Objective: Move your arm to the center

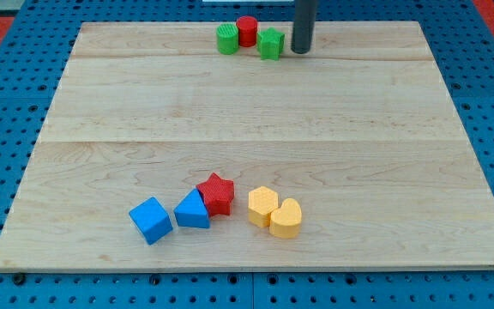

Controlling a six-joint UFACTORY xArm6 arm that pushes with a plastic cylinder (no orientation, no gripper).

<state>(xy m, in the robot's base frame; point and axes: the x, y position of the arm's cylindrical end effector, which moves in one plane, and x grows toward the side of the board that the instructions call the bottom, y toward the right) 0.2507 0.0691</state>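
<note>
Nearest us lie a blue cube (151,220), a blue triangular block (193,210) touching a red star (217,193), and two touching yellow blocks (263,205) (286,218); at the wooden board's (256,120) far edge, our rod has no pincer; my tip (302,51) stands just right of the green block (271,43), beside a red cylinder (246,31) and green cylinder (227,39); the rod's top is cut off.

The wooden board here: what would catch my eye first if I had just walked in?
Probably the dark rod at the view's top, my tip resting on the wooden board just right of a green block, beside a red cylinder and another green block. Next, the bright cluster near the view's bottom: a blue cube, a blue triangular block, a red star and two yellow blocks.
</note>
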